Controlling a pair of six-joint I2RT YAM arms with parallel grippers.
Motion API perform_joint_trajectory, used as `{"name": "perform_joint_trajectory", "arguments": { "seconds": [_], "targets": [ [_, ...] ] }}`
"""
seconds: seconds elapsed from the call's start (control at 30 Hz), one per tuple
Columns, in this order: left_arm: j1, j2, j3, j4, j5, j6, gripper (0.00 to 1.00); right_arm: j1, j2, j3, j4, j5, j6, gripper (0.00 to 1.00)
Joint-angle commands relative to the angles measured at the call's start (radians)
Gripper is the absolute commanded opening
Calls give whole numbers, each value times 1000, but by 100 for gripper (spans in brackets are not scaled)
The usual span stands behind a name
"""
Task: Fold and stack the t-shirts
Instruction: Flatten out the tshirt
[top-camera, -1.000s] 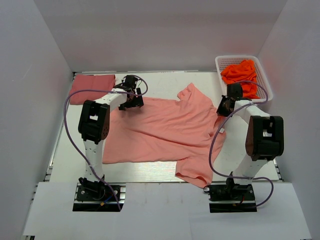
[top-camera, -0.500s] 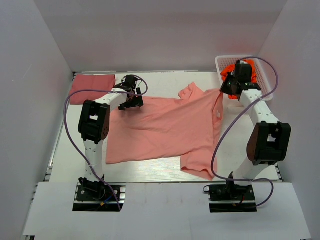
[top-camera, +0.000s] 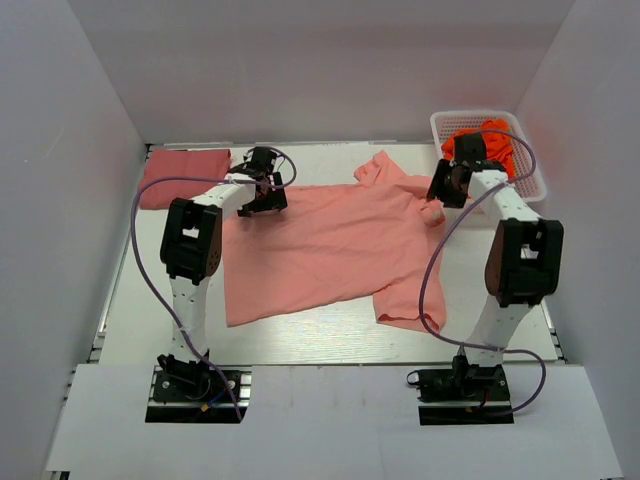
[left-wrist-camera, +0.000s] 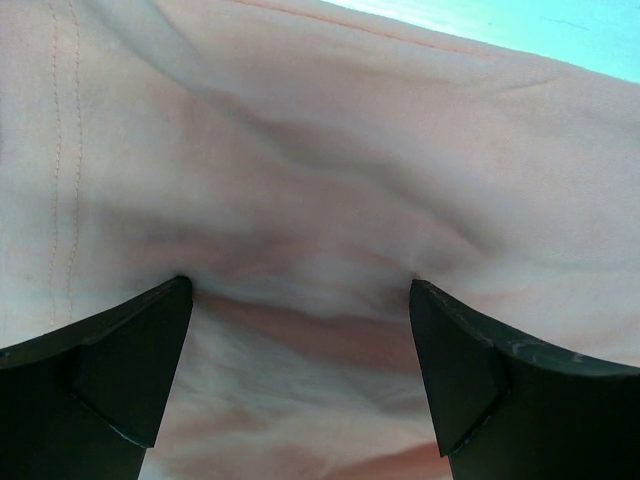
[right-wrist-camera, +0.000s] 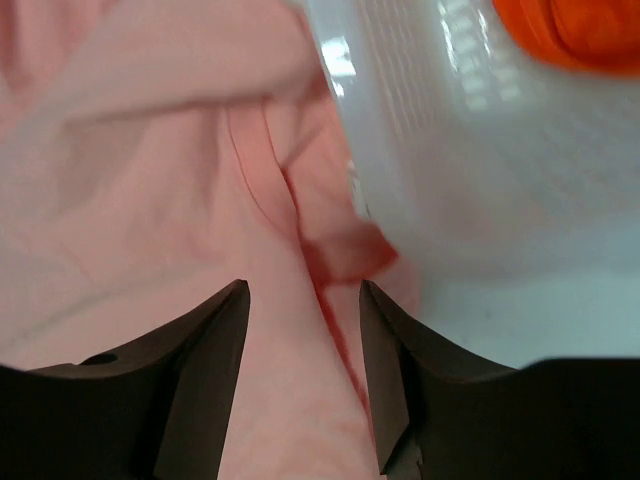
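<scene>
T-shirts on a white table (top-camera: 300, 335), seen from above and from both wrists. The salmon-pink t-shirt (top-camera: 330, 240) lies spread across the centre of the table. Its hem is toward 9 o'clock, one sleeve points to 12 o'clock and the other to 5 o'clock. The cloth is soft and matte, with shallow wrinkles and a double row of stitching along one edge. The rose-red t-shirt (top-camera: 183, 177) sits apart at 10 o'clock, folded into a flat rectangle.

The left gripper (top-camera: 262, 190) rests on the pink shirt's 10 o'clock corner. In the wrist view its jaws stand wide and both dark fingertips (left-wrist-camera: 130, 350) press into the fabric.

The right gripper (top-camera: 445, 190) hovers at the shirt's 2 o'clock edge, just beside the basket (top-camera: 532, 165). Its jaws are partly apart, with a rumpled fold and a curved seam of pink cloth lying between them.

The basket is white plastic with latticed walls and stands in the 1 o'clock corner. It holds a heap of bright orange cloth (top-camera: 497, 135). Plain white walls (top-camera: 60, 200) enclose the table on three sides.
</scene>
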Motion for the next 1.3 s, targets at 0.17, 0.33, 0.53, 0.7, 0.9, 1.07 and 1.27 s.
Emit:
{"name": "perform_joint_trajectory", "arguments": {
  "seconds": [0.17,0.33,0.53,0.7,0.9,1.07,1.27],
  "targets": [
    [7,-32,57,5,-2,37,100,3,-172,-212,-61,175,200,52],
    [-11,-56,129,-38,-2,61,100,3,-69,-153,-91,209,269,48],
    [-20,-205,-20,-34,94,28,100,6,31,-106,-79,169,304,41],
    [-20,-326,-272,75,248,-41,100,7,52,-132,-65,143,310,34],
    [-20,-305,-440,66,209,-110,100,0,42,-137,-63,158,283,0],
    [-9,-270,-478,-17,124,-143,100,-11,-6,-125,-115,180,220,0],
    [1,-227,-489,-70,3,-178,100,-74,-118,-184,-178,280,154,0]
  ]
}}
